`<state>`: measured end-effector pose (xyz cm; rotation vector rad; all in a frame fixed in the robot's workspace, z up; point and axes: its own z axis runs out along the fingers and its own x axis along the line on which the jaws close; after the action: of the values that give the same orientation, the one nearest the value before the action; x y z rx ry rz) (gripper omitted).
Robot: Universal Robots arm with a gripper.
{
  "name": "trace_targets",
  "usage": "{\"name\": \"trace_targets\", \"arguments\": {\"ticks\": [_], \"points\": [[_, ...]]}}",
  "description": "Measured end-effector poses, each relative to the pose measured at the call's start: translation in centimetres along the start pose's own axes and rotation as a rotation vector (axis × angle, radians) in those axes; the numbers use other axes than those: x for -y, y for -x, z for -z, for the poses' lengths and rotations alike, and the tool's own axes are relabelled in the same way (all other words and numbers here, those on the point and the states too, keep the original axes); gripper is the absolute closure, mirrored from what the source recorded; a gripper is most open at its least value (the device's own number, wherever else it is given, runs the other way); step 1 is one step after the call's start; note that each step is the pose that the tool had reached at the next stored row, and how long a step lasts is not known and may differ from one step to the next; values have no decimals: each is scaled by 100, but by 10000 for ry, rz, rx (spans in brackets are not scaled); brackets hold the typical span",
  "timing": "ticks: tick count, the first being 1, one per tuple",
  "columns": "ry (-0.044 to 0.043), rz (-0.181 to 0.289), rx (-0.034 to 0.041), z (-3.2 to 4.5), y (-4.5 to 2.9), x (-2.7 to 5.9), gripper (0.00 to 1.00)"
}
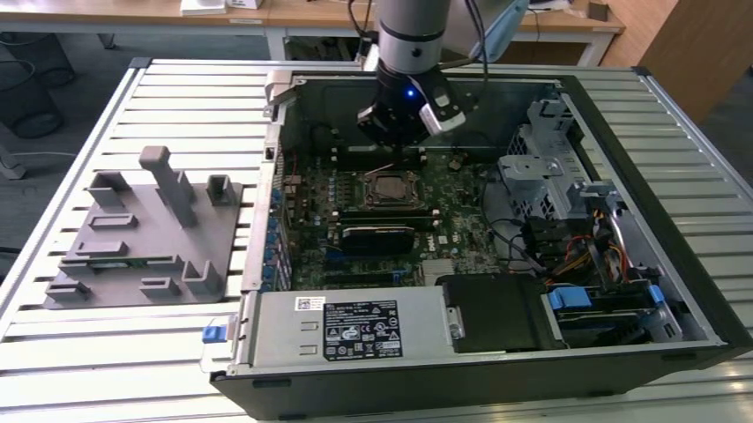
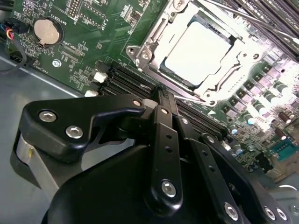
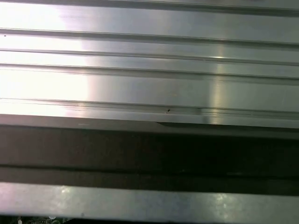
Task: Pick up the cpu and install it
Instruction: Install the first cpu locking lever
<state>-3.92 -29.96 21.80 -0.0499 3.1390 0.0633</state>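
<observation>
One cpu (image 2: 197,52) already sits in the motherboard socket (image 2: 154,44), we judge; our gripper (image 2: 161,100) hovers beside it, jaws clenched on nothing. Securing the socket frame seemingly remains.

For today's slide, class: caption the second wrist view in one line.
Gripper, fingers together, hovers beside the cpu seated in its motherboard socket.
</observation>
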Motion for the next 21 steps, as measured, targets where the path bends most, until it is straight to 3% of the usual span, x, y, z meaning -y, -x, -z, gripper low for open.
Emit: {"name": "trace_targets", "arguments": {"ticks": [21], "points": [[0, 95, -4, -157, 67, 8, 89]]}}
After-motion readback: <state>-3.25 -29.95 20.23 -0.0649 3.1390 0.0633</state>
